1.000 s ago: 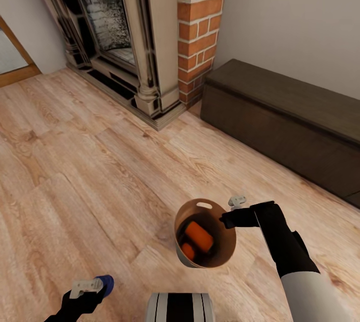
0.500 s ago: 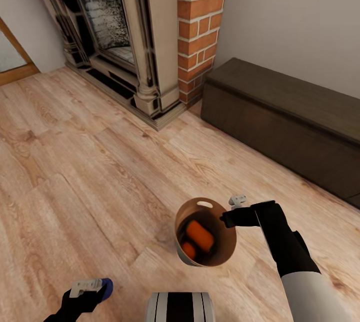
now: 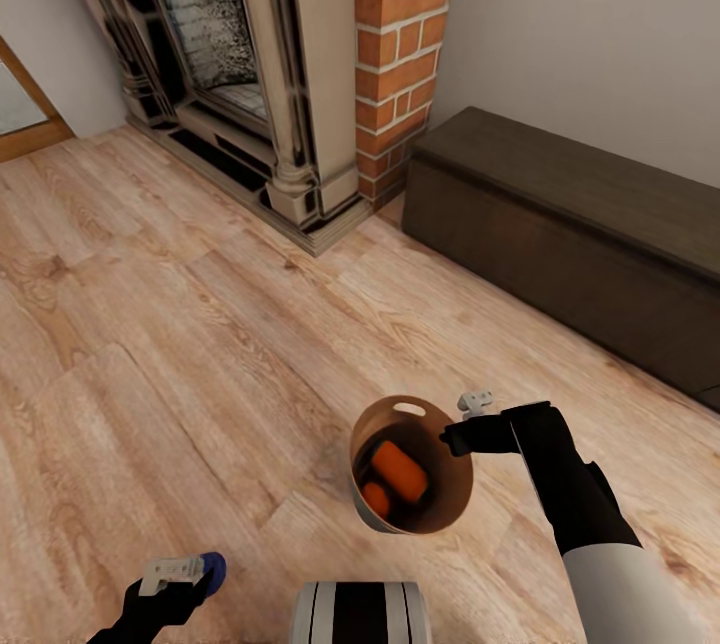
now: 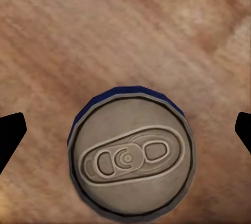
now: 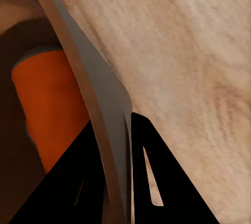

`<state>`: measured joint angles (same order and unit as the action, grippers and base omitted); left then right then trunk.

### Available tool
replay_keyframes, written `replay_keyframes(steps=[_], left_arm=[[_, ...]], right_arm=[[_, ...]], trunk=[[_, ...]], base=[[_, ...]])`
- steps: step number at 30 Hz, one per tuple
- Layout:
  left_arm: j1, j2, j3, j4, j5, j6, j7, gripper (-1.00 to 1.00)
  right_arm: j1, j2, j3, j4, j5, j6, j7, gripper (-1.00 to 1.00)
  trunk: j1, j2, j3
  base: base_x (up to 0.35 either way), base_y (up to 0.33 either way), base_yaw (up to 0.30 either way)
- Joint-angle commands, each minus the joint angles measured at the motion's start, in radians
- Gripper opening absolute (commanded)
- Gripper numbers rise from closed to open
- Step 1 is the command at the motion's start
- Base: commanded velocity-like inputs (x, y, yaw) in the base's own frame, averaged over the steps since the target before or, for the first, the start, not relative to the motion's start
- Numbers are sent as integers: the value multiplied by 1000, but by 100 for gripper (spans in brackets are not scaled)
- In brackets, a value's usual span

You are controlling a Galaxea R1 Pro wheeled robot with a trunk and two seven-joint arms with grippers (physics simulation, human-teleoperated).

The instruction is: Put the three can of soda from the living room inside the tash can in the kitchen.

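Holding the small tapered round pail, grey outside and tan-brown inside, the right gripper is pinching the pail's wall near the rim. In the right wrist view its two black fingers are standing narrow, one inside and one outside the thin grey wall. Two orange drink cans are lying in the pail, just beside this gripper. The pail is hanging above the light wooden plank floor.

The left gripper is carrying the small blue drink can at its tip. In the left wrist view the can's grey metal top with its pull tab is facing the camera, and the black finger tips are showing at both sides, apart from the can's lid there. So I cannot tell from this view how tightly the fingers are closing on the can's body.

No brand, label or writing is readable on any can or on the pail.

The head view is showing more: ahead of both grippers, well apart, the red brick chimney with the pale stone fireplace and the dark brown low bench are standing by the wall.
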<state>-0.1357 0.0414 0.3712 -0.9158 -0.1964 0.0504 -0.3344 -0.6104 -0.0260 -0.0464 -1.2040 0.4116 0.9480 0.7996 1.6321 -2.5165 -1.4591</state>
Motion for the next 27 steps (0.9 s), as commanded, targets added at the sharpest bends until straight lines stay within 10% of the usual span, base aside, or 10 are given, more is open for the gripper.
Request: replay_keyframes(steps=[1, 27], left_arm=[[0, 0, 0, 2, 0, 0, 1, 100], [-1, 0, 0, 1, 1, -1, 0, 100]], right_arm=[[0, 0, 0, 0, -25, 12, 6, -100], [0, 1, 3, 0, -25, 11, 6, -100]], trunk=[[0, 0, -4], [5, -3, -46]], base=[[0, 0, 0], [0, 0, 0]])
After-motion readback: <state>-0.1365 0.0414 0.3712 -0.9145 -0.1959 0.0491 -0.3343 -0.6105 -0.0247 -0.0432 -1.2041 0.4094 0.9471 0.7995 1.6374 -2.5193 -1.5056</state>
